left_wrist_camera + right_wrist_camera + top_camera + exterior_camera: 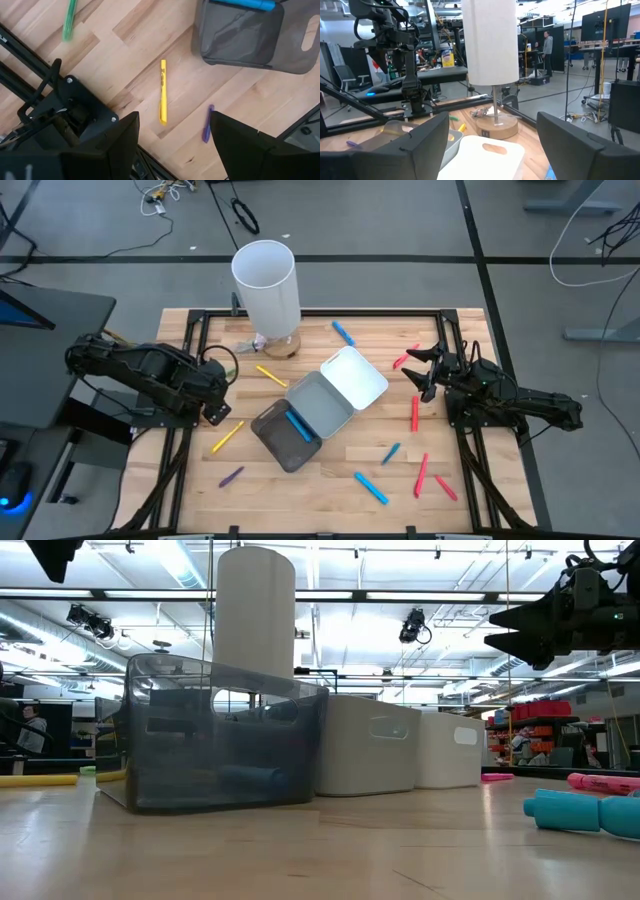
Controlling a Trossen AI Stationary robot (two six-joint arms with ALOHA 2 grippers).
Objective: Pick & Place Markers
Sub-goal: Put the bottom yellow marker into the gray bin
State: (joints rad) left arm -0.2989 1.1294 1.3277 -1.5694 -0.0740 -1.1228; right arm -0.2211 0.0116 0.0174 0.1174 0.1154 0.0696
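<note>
Our left claw (pixel 216 413) hangs with fingers apart, empty; we see a yellow marker (pixel 228 437) just beside it.

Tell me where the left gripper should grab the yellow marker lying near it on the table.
Probably mid-barrel on the yellow marker, from straight above, fingers across its width. It lies flat on bare wood, clear of the purple marker; left gripper is open.
</note>
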